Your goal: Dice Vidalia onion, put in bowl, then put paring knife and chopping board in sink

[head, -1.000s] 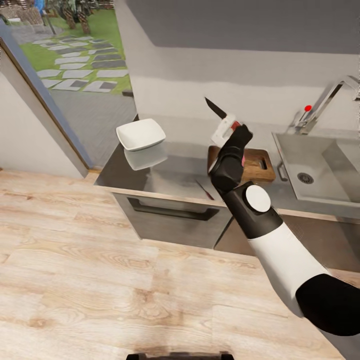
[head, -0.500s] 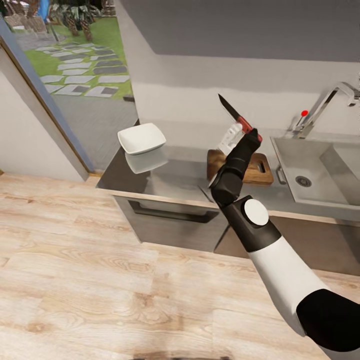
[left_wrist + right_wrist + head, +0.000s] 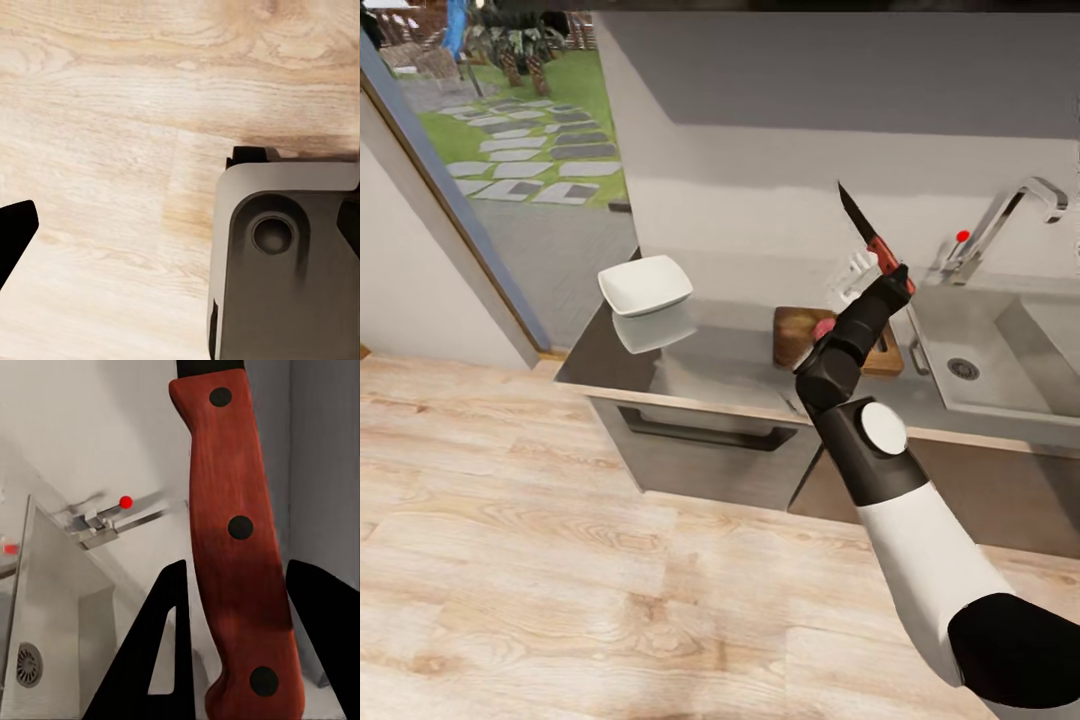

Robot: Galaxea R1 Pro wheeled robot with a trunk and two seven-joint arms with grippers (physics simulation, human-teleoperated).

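Observation:
My right gripper (image 3: pixel 893 276) is shut on the paring knife (image 3: pixel 872 240) and holds it in the air, its dark blade pointing up and back. It hovers between the chopping board (image 3: pixel 797 337) and the sink (image 3: pixel 1000 395), by the sink's left rim. In the right wrist view the red-brown riveted knife handle (image 3: pixel 236 532) sits between my two dark fingers (image 3: pixel 169 645). The white bowl (image 3: pixel 645 283) stands on the countertop (image 3: pixel 705 375) at its left end. My left gripper (image 3: pixel 184 236) hangs open over the wooden floor. The Vidalia onion is on the chopping board, partly hidden by my right arm.
A chrome faucet (image 3: pixel 1005 220) with a red knob (image 3: pixel 962 236) stands behind the sink, whose drain (image 3: pixel 963 368) shows. Dark cabinets (image 3: pixel 700 440) sit under the counter. A glass door at the left looks onto a garden. A grey part of my base (image 3: pixel 285 262) shows under the left wrist.
My right arm has carried the knife to the right, from above the board to the sink's left rim, with the blade tipping more upright. The head view has shifted a little.

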